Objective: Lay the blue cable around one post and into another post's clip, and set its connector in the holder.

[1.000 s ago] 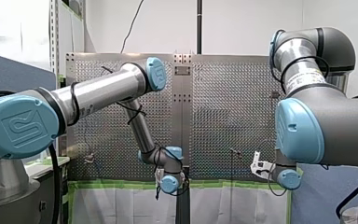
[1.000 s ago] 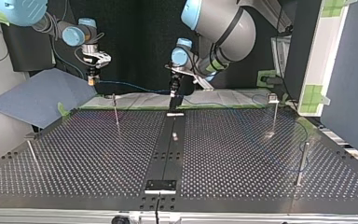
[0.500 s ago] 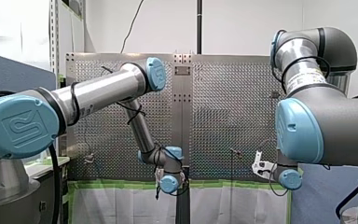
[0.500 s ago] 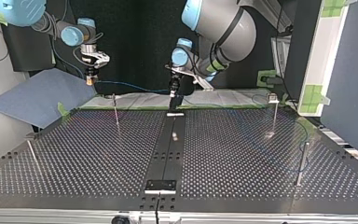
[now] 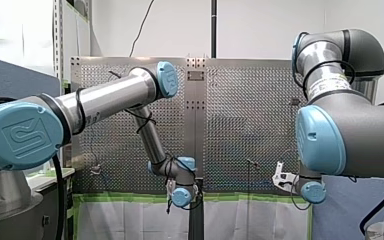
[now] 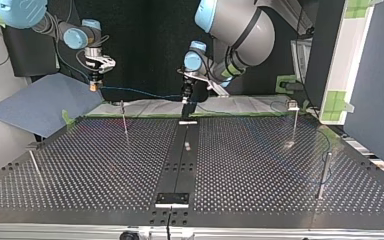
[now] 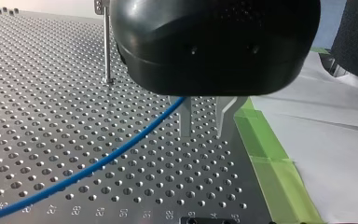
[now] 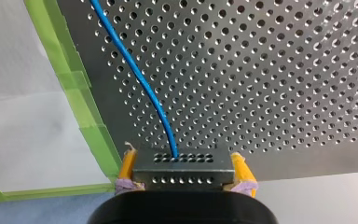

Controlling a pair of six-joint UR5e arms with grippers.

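Observation:
My right gripper (image 8: 184,161) is shut on the grey metal connector (image 8: 182,173), with a yellow pad on each side of it. The blue cable (image 8: 140,79) leaves the connector and runs over the perforated table. In the top view my right gripper (image 6: 94,86) hangs above the table's far left edge, and the cable (image 6: 140,92) spans across to my left gripper (image 6: 185,105) at the far middle. In the left wrist view, my left gripper (image 7: 203,133) has its metal fingers apart. The cable (image 7: 107,156) passes up by one finger (image 7: 185,116) under the black body.
Thin metal posts stand on the table: one (image 6: 124,119) near my right gripper, one with a clip (image 6: 294,120) at the far right, others (image 6: 325,174) (image 6: 34,162) nearer the camera. A black strip (image 6: 180,165) runs down the middle with small holders (image 6: 188,122) (image 6: 171,199). Green tape (image 7: 261,154) edges the table.
My right gripper has carried the connector a little toward the top view's left, drawing the cable with it. My left arm has stayed in place.

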